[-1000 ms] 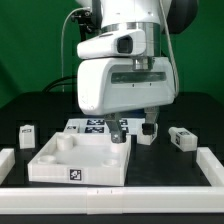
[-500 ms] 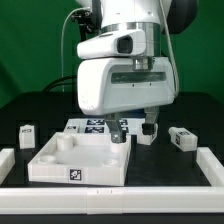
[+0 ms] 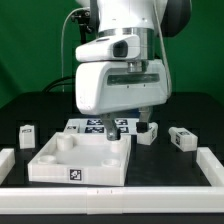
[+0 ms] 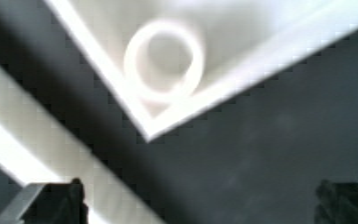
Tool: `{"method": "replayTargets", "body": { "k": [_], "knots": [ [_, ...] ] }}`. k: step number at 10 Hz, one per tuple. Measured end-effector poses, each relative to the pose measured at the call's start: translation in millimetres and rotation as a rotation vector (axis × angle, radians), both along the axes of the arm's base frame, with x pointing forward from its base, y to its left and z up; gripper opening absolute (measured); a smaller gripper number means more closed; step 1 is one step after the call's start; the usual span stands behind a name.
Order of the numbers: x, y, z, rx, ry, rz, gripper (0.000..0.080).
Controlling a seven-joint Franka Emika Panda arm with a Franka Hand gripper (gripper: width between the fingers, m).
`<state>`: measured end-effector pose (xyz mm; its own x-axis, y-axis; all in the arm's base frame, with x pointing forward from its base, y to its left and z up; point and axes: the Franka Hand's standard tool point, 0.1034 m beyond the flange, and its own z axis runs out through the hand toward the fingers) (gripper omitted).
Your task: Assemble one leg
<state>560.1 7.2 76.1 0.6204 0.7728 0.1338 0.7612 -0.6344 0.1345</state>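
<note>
My gripper [image 3: 130,128] hangs low over the table beside the front right corner of the large white tray-like piece [image 3: 60,160], its jaws wide apart with nothing between them. One small white tagged leg [image 3: 148,136] stands just behind the right finger. Another leg [image 3: 182,138] lies at the exterior view's right and a third [image 3: 27,131] at its left. In the wrist view the gripper [image 4: 201,205] is open over dark table. The tray's corner with a round recess [image 4: 163,60] lies beyond the fingertips [image 4: 51,205].
The marker board [image 3: 92,126] lies flat behind the tray, under the arm. A low white rim [image 3: 110,196] runs along the front and both sides of the work area. A cable hangs behind the arm at the back.
The gripper has shifted slightly toward the exterior view's left. The jaws stay open, and no part has moved.
</note>
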Motion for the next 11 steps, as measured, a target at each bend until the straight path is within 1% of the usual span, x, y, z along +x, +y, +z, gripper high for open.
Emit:
{"method": "replayTargets", "body": {
  "k": [1, 2, 3, 4, 5, 6, 8, 9, 10, 11],
  "knots": [
    [-16.9, -11.6, 0.1, -0.012, 0.019, 0.004, 0.0650],
    [-27.7, -23.4, 2.9, -0.033, 0.054, 0.056, 0.0650],
    [-33.3, -38.8, 8.1, -0.050, 0.103, 0.125, 0.0650],
    [-30.6, -55.0, 10.8, -0.059, 0.150, 0.228, 0.0650],
    [-24.6, -53.3, 10.8, -0.054, 0.128, 0.173, 0.0650],
    [-27.2, -50.5, 9.0, -0.054, 0.133, 0.183, 0.0650],
    [-27.7, -52.6, 8.3, -0.055, 0.135, 0.186, 0.0650],
    [-33.9, -64.6, 3.3, -0.062, 0.141, 0.333, 0.0650],
    [-43.2, -76.1, -1.2, -0.066, 0.148, 0.402, 0.0650],
    [-51.0, -81.6, -5.1, -0.072, 0.157, 0.495, 0.0650]
  ]
}}
